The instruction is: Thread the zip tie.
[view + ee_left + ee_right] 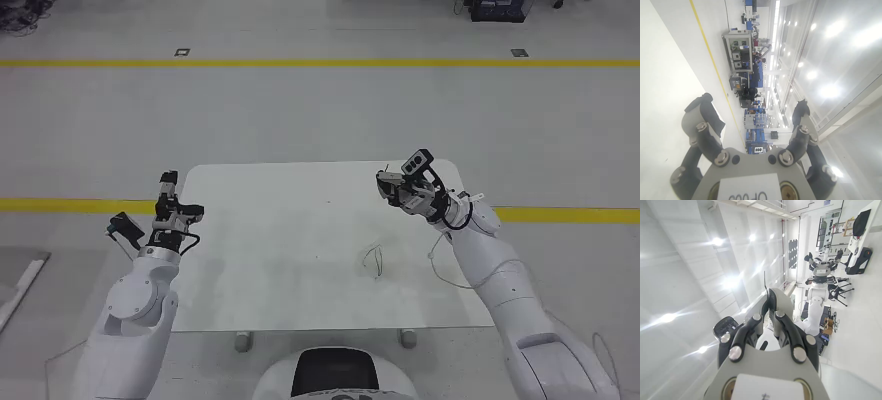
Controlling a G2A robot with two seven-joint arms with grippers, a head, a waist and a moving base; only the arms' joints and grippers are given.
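Jaws of left gripper (pixel 754 100): spread, nothing held. Jaws of right gripper (pixel 769 294): pressed together on thin dark zip tie (pixel 765 281), so judged, raised over table (pixel 280 230) corner, presumably for threading. Pale loop (pixel 373 260) laid on table.

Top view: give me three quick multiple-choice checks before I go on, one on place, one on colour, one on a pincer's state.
1. The thin loop lies: A on the table, toward the right arm's side; B on the floor; C hanging off the edge.
2. The table top is: A black; B white; C yellow.
3. The left pincer is: A shut; B open; C clamped on the loop.
Answers: A, it rests flat right of the middle; B, the surface is plain white; B, its fingers stand wide apart.
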